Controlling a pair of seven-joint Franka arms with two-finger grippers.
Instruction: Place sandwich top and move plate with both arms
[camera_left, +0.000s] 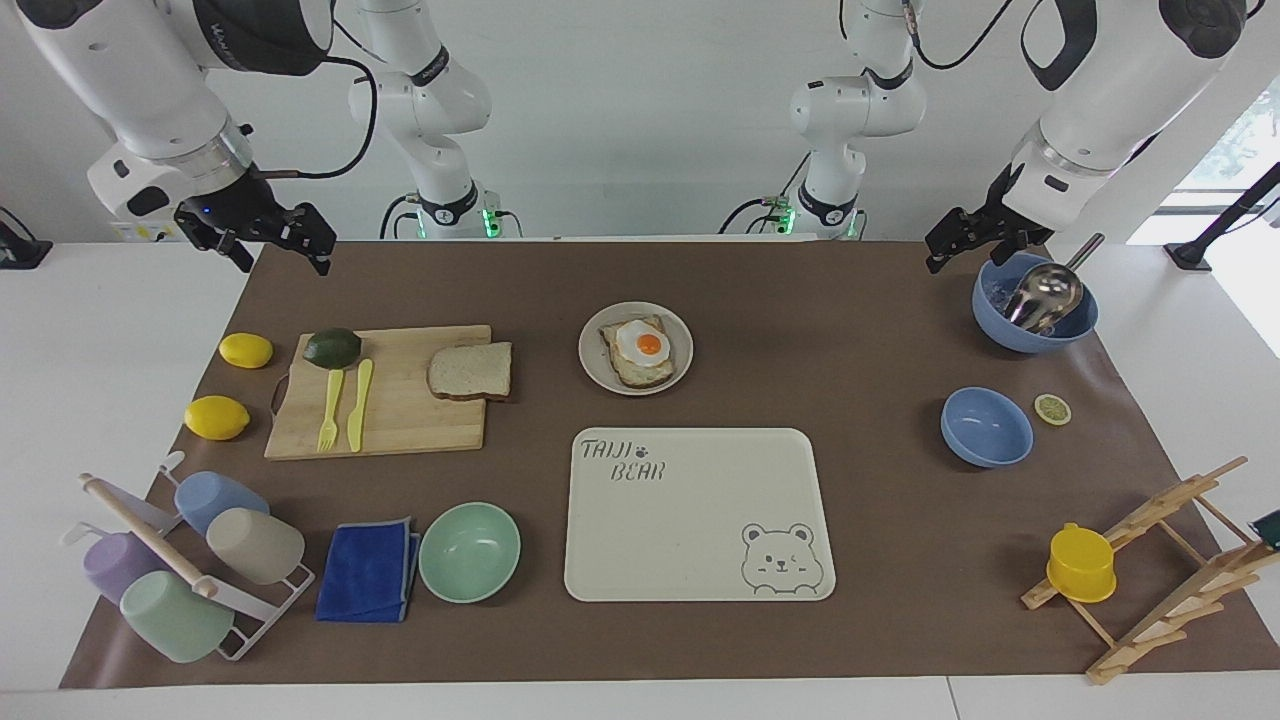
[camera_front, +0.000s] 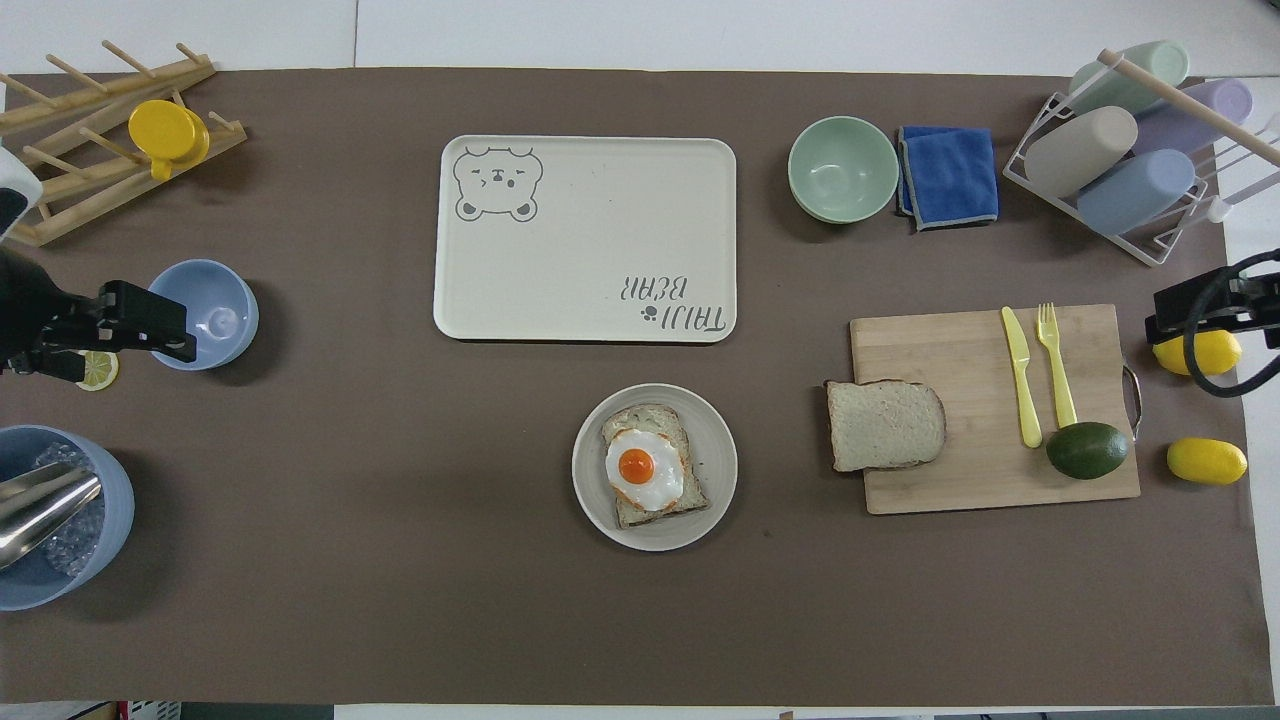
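We see the sandwich top (camera_left: 470, 371) lying flat on the wooden cutting board (camera_left: 400, 420), at the board's edge toward the plate (camera_left: 682, 370). The plate sits mid-counter, nearer to the robots than the cream tray (camera_left: 700, 540), and carries a toasted slice with a fried egg (camera_left: 640, 348). On the tray we read "TAIJI BEAR" with a paw mark, and a bear face is drawn in the corner diagonal to it.

The right pincer (camera_left: 272, 240) hangs over the brown mat at the right arm's end, above and apart from the board; its fingers look spread. The left pincer (camera_left: 975, 240) hangs above the rim of the small empty blue bowl; we cannot tell how its fingers stand. Neither pincer touches the bread or the plate.

Also on the board lie an avocado (camera_left: 332, 347), a yellow fork (camera_left: 329, 410) and a yellow knife (camera_left: 358, 405). Two lemons (camera_left: 245, 350) rest on the counter (camera_left: 90, 340) beside the board, toward the right arm's end. The mint green bowl (camera_left: 469, 552) stands beside the tray, with a folded blue cloth (camera_left: 368, 570) next to it.
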